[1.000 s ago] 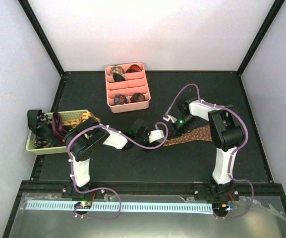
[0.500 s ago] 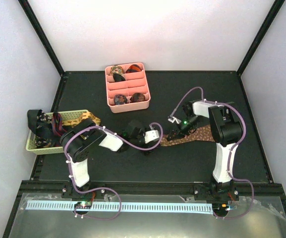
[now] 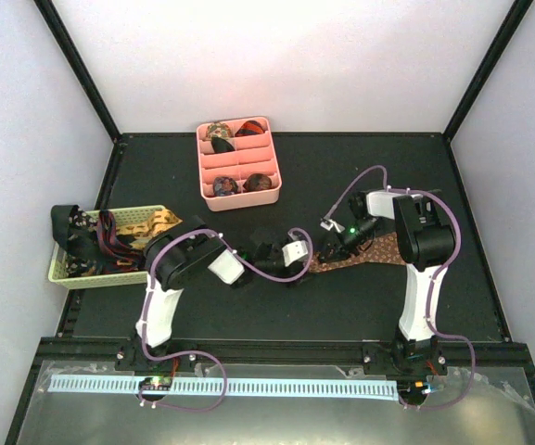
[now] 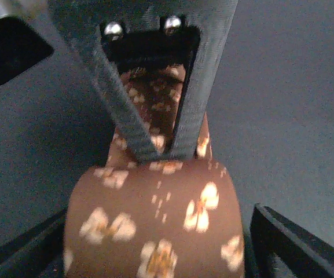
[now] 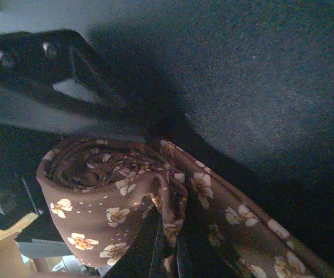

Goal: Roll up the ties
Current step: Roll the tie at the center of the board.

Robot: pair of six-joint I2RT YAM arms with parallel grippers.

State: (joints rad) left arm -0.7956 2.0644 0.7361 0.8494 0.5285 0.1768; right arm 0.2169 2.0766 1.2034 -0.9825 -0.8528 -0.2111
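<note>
One brown tie with pale flowers, partly rolled

One brown flowered tie, one pink tray and one woven basket.

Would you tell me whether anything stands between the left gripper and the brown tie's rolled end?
Nothing visible does. The left gripper has its open fingers on either side of the brown tie at its roll. The right gripper, shut on the fabric, sits beyond the roll, not between.
</note>
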